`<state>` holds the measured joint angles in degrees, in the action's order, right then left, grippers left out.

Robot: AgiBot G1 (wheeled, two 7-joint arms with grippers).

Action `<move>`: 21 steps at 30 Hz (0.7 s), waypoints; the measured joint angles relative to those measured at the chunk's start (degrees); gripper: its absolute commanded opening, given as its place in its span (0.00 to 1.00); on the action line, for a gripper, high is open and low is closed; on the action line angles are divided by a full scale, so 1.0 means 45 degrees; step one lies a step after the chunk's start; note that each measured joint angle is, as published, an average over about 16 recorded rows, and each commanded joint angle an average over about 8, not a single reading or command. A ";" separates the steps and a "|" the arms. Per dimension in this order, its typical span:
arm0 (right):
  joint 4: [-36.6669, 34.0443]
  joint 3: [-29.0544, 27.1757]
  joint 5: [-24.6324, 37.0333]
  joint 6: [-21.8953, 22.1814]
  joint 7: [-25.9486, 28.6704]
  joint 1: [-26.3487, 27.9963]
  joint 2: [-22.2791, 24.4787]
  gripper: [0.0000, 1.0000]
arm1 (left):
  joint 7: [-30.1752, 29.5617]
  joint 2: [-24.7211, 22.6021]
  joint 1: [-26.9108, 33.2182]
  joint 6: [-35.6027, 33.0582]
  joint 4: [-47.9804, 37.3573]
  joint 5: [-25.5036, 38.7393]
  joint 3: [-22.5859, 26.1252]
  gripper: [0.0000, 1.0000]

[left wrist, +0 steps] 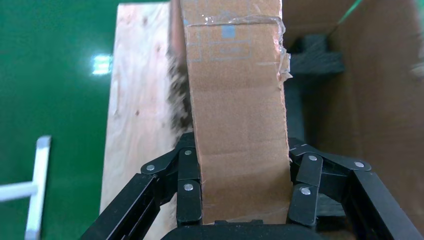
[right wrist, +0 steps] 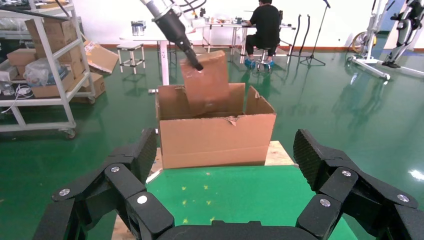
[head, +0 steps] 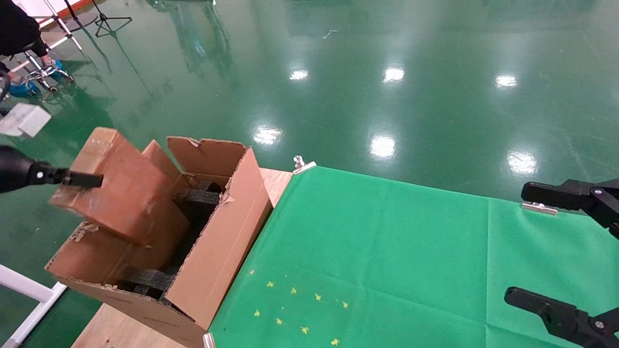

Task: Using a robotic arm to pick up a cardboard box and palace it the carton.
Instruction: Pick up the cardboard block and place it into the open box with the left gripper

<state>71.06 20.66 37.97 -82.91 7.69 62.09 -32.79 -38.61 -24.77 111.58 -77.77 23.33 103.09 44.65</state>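
Observation:
My left gripper (head: 94, 180) is shut on the small scuffed cardboard box (head: 116, 188) and holds it tilted over the left part of the open carton (head: 217, 241). In the left wrist view the fingers (left wrist: 189, 185) clamp both sides of the box (left wrist: 235, 100), above the carton's inside wall (left wrist: 380, 100) and a black foam insert (left wrist: 315, 57). The box's lower end dips below the carton's flaps. My right gripper (head: 520, 244) is open and empty at the table's right. Its view (right wrist: 227, 150) shows the carton (right wrist: 215, 137), the box (right wrist: 207, 82) and the left arm (right wrist: 172, 27).
The carton stands on a wooden board (head: 275, 181) at the left end of the green cloth table (head: 387, 251). Metal clips (head: 303, 165) hold the cloth's far edge. A white frame (head: 29, 290) stands below left. Shelves (right wrist: 45, 60) and a seated person (right wrist: 262, 25) are far off.

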 measured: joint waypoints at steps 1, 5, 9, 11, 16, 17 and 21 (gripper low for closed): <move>0.0000 0.0000 0.0000 0.0000 0.0000 0.0000 0.0000 1.00 | 0.0189 -0.0058 -0.0048 0.0104 -0.0276 0.0039 0.0029 0.00; 0.0000 0.0000 0.0000 0.0000 0.0000 0.0000 0.0000 1.00 | 0.0838 -0.0328 -0.0210 0.0518 -0.1275 0.0157 0.0115 0.00; 0.0000 0.0000 0.0000 0.0000 0.0000 0.0000 0.0000 1.00 | 0.1352 -0.0637 -0.0359 0.0922 -0.2135 0.0226 0.0167 0.00; 0.0000 0.0000 0.0000 0.0000 0.0000 0.0000 0.0000 1.00 | 0.1571 -0.0797 -0.0439 0.1102 -0.2512 0.0233 0.0178 0.00; 0.0000 0.0001 0.0000 0.0000 0.0000 0.0000 0.0000 1.00 | 0.2033 -0.1191 -0.0673 0.1579 -0.3335 0.0214 0.0180 0.00; 0.0000 0.0001 0.0000 0.0000 0.0000 0.0000 0.0000 1.00 | 0.2107 -0.1266 -0.0727 0.1673 -0.3480 0.0203 0.0176 0.00; 0.0000 0.0001 0.0000 0.0000 0.0000 0.0000 0.0000 1.00 | 0.2354 -0.1554 -0.0966 0.2049 -0.3998 0.0152 0.0150 0.00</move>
<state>71.06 20.66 37.97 -82.91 7.69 62.09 -32.79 -28.02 -31.76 107.23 -68.55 5.34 103.77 45.33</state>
